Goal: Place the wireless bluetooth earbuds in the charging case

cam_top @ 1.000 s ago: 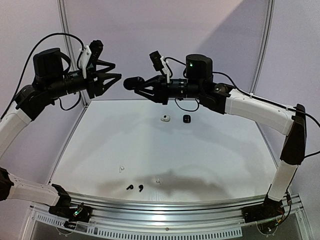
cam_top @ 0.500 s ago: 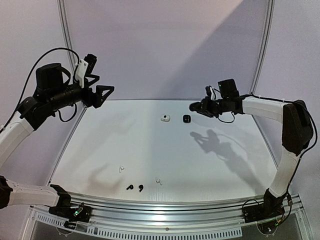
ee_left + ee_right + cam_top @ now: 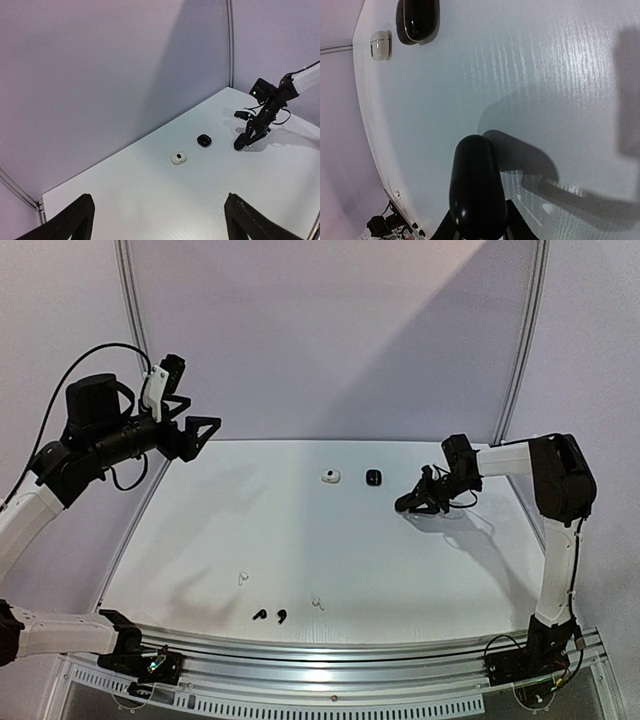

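Our left pincer point(image 3: 203, 430) hangs high over the far left corner of the tabletop point(image 3: 420, 580). Its jaws are spread wide and hold nothing. In its wrist view the two fingertips stand far apart at the bottom edge.

Our right pincer point(image 3: 408, 505) is low at the far right of the tabletop, closed narrowly on a black oval case point(image 3: 475, 190) that juts out ahead of the fingers. The case's shadow meets it on the surface, but we cannot tell whether it touches the tabletop.

Near the middle of the far edge, a white case point(image 3: 331, 476) and a second black case point(image 3: 373, 477) lie side by side, not touching, with the black one nearer our right pincer.

The earbuds lie well apart from the cases, along the near edge. We see one white earbud point(image 3: 241, 578) to the left and another white earbud point(image 3: 316, 602) to the right. Between them and slightly nearer to us, a black earbud point(image 3: 259, 615) and a second black earbud point(image 3: 281, 616) lie just beside each other. All four rest bare on the tabletop.
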`<state>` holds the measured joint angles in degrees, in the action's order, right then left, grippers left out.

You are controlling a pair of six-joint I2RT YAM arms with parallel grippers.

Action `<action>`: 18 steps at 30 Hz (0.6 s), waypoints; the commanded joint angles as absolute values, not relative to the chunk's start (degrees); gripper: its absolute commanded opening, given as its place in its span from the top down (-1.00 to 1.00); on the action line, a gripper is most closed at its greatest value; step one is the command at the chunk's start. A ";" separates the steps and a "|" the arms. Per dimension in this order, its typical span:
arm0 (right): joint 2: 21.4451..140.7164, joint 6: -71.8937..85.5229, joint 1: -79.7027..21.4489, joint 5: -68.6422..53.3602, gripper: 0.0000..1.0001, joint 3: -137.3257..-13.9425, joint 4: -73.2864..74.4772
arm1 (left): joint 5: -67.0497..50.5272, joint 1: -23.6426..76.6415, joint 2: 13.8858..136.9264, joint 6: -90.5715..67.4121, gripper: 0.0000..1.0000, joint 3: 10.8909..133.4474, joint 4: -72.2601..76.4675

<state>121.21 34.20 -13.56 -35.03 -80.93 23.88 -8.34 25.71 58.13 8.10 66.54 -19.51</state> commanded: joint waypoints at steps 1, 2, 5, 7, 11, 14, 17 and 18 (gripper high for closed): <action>125.58 29.92 -12.39 -32.34 0.39 -84.15 34.14 | -8.76 24.53 57.48 8.09 -0.84 65.22 -19.60; 125.81 29.30 -12.39 -31.28 0.29 -84.84 35.45 | -8.82 24.52 57.48 8.16 -0.84 65.22 -19.58; 125.39 27.41 -12.36 -27.55 -0.04 -87.02 38.93 | -9.03 24.44 57.61 8.41 -0.84 65.09 -19.43; 124.71 26.38 -12.38 -25.52 -0.10 -88.93 41.16 | -9.19 24.45 57.60 8.52 -0.84 64.84 -19.05; 124.40 24.30 -12.39 -20.88 -0.36 -95.11 47.99 | -9.26 24.43 57.48 8.74 -0.84 64.22 -18.63; 123.83 23.58 -12.34 -14.23 -0.39 -100.27 51.84 | -9.14 24.35 57.31 8.79 -0.84 63.71 -18.43; 122.56 25.30 -12.72 -7.20 -0.66 -104.43 50.59 | -9.10 24.28 57.42 8.71 -0.85 62.93 -17.67; 121.81 26.30 -13.21 -6.14 -0.70 -105.14 48.34 | -9.09 24.28 57.46 8.63 -0.84 62.72 -17.19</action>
<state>123.83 25.10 -12.43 -16.69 -100.99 48.16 -8.56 25.15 57.78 8.36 64.18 -18.85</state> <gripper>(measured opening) 0.813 0.922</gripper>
